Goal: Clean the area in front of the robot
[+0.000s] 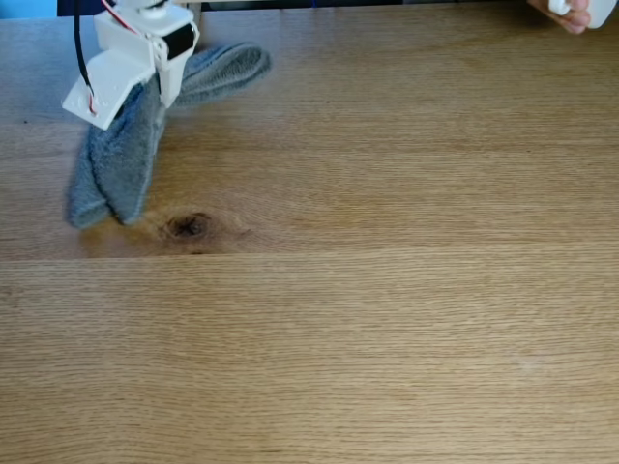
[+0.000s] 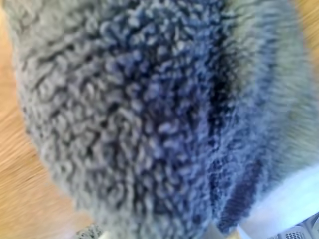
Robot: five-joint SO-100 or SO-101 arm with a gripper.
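Grey cloth (image 1: 121,159) hangs pinched in the white gripper (image 1: 145,92) at upper left of the fixed view, lower end touching the oak table (image 1: 387,290) just beside its dark knot (image 1: 189,226) (wrist view: blurred terry loops (image 2: 149,114)). Hand (image 1: 571,14) at top right corner.

Light oak-grain wooden bench (image 1: 387,319), one dark knot (image 1: 188,226) left of centre. Grey terry cloth (image 1: 121,164) touches the bench just beside the knot, upper left.

Behind the gripper (image 1: 131,97) we see a dark strip (image 1: 387,4) and a blue patch (image 1: 29,8) past the oak tabletop (image 1: 387,319).
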